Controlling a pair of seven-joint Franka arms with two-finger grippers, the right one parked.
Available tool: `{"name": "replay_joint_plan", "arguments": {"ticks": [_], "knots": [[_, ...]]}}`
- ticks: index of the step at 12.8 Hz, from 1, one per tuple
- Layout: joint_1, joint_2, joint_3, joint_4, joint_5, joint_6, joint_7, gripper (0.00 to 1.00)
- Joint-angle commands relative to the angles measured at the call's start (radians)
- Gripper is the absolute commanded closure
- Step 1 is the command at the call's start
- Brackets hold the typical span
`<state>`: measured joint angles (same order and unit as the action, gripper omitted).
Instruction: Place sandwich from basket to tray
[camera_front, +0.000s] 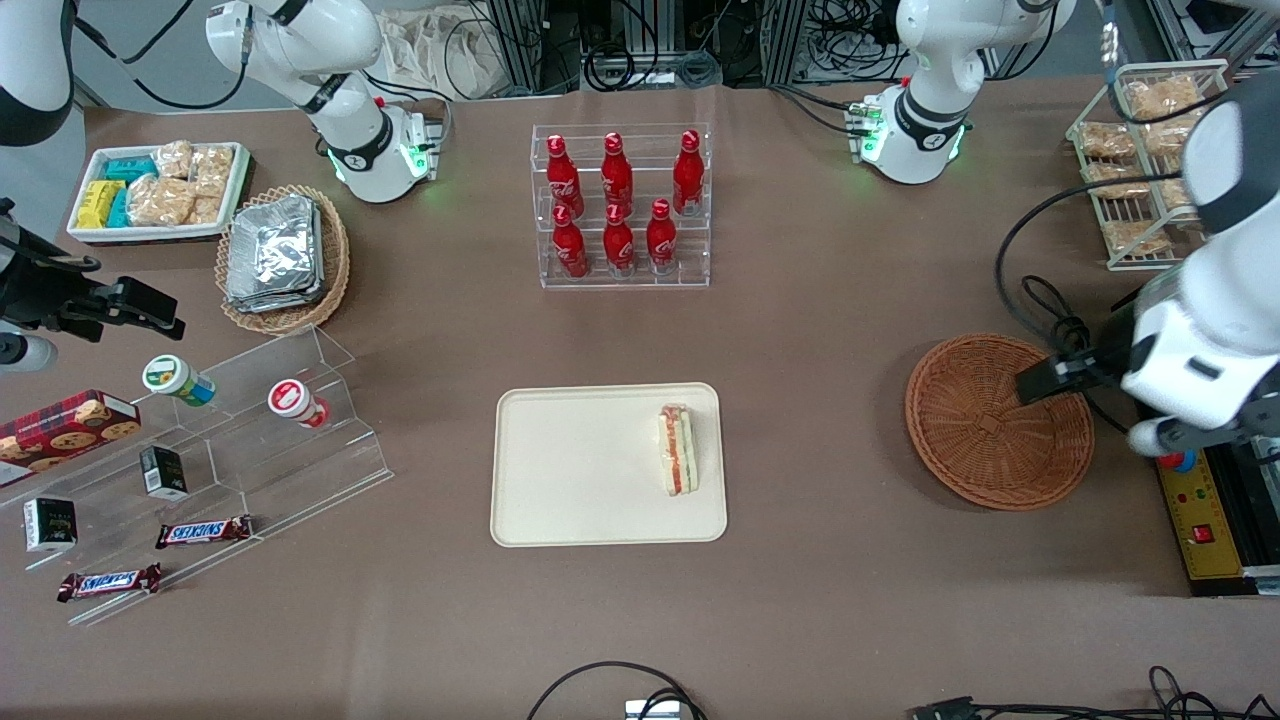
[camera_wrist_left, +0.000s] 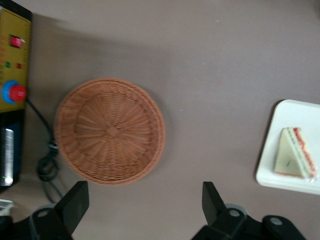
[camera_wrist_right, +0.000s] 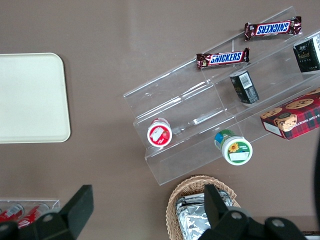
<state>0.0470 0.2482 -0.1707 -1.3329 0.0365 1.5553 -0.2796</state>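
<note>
1. One sandwich stands on its edge on the cream tray, close to the rim at the working arm's end, with bare tray spreading toward the parked arm's end.
2. Its long axis runs from nearer the front camera to farther, along the tray's short side; the red and green filling edge faces up.
3. The reddish-brown basket sits empty, well apart from the tray, open brown bench between them.
4. The left gripper hangs above the basket's edge at the working arm's end, fingers spread wide and holding nothing.
5. A rack of red bottles stands farther from the front camera than the tray.
</note>
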Motion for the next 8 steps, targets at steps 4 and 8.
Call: {"name": "replay_joint_plan", "arguments": {"ticks": [4,8], "knots": [[-0.105,-0.280,0.194,-0.221,-0.024,-0.012,0.217,0.00],[-0.096,-0.308,0.191,-0.219,-0.015,-0.043,0.221,0.00]]}}
